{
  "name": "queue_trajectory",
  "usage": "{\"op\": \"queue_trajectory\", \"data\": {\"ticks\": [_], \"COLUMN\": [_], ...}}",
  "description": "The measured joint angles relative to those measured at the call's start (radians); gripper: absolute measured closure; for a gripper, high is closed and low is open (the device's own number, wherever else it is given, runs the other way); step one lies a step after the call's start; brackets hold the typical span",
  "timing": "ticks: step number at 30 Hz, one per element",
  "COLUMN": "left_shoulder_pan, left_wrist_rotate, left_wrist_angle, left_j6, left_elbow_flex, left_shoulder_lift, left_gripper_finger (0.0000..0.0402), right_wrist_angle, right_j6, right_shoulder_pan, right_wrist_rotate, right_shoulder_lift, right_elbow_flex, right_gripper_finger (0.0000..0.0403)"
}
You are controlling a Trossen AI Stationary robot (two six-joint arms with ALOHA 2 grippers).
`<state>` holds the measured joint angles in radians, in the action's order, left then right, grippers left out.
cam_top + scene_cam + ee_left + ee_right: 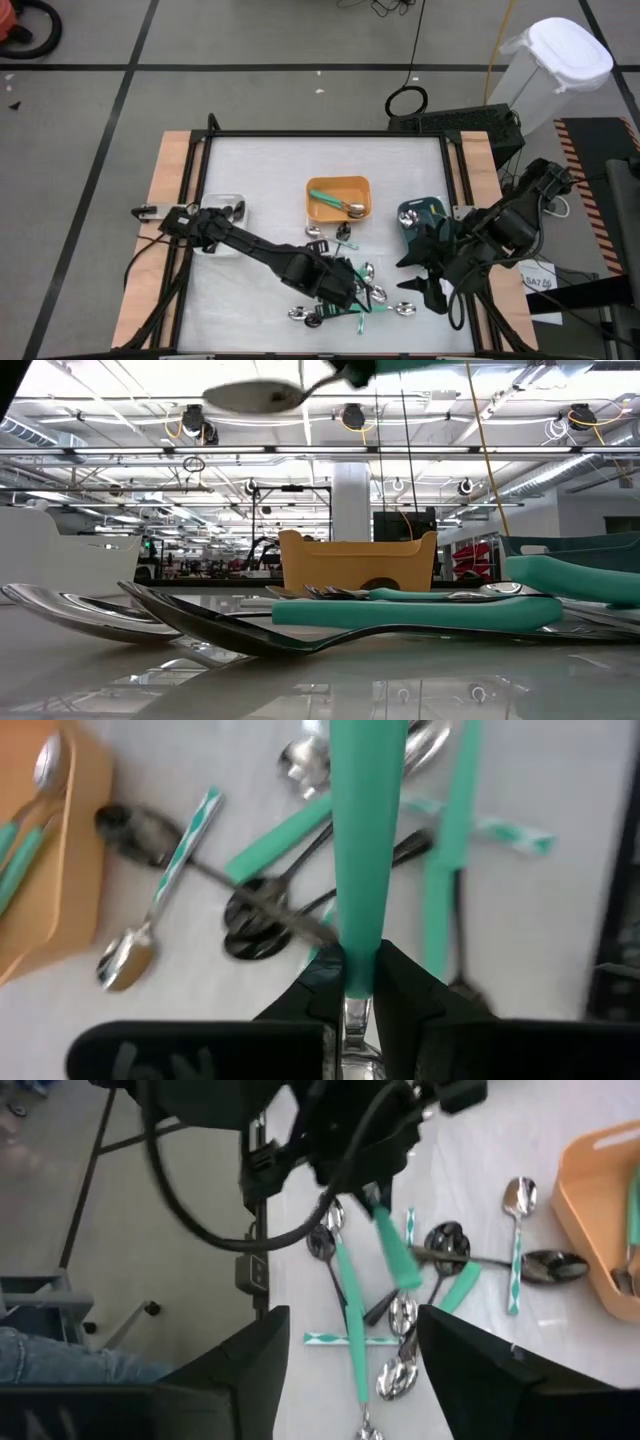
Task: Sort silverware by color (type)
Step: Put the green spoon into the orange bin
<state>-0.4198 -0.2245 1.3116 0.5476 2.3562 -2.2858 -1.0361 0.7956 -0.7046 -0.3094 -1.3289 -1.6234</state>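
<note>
Orange rectangular plastic bin [338, 186] holds a teal-handled spoon w/ shiny silver head [335, 203]. Left gripper [360, 982] clamped on a teal-handled utensil [366, 830], lifted over silverware pile [345, 290] at table's front. Right gripper [350, 1345] fingers apart, nr pile.

Orange bin [338, 187]; teal-handled silver spoon [365, 850]; green-and-white patterned spoon handle [190, 835].

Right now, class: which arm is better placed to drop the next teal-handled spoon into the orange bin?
Left. The left gripper is already shut on a teal-handled spoon near the orange bin; the right gripper is open, holding nothing.
</note>
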Motion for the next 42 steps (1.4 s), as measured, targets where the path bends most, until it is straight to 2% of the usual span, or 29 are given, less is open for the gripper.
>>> {"op": "queue_trajectory", "data": {"ticks": [10, 23, 29, 37, 42], "left_shoulder_pan": [0.011, 0.018, 0.018, 0.018, 0.019], "left_wrist_rotate": [-0.063, -0.066, -0.093, -0.096, -0.102], "left_wrist_angle": [-0.169, -0.195, -0.195, -0.195, -0.195], "left_j6": [-0.083, -0.128, -0.132, -0.153, -0.153], "left_elbow_flex": [0.000, 0.000, 0.000, 0.000, 0.000], "left_shoulder_lift": [0.030, 0.030, 0.030, 0.030, 0.030], "left_gripper_finger": [0.0373, 0.0373, 0.0373, 0.0373, 0.0373], "right_wrist_angle": [0.021, -0.050, -0.068, -0.089, -0.109], "right_j6": [-0.171, -0.271, -0.318, -0.320, -0.327], "right_shoulder_pan": [0.037, 0.100, 0.125, 0.160, 0.177], "right_wrist_rotate": [-0.001, 0.004, 0.079, 0.085, 0.134], "right_shoulder_lift": [-0.013, -0.122, -0.156, -0.160, -0.167], "right_elbow_flex": [0.000, 0.000, 0.000, 0.000, 0.000], "right_gripper_finger": [0.0185, 0.0185, 0.0185, 0.0187, 0.0196]}}
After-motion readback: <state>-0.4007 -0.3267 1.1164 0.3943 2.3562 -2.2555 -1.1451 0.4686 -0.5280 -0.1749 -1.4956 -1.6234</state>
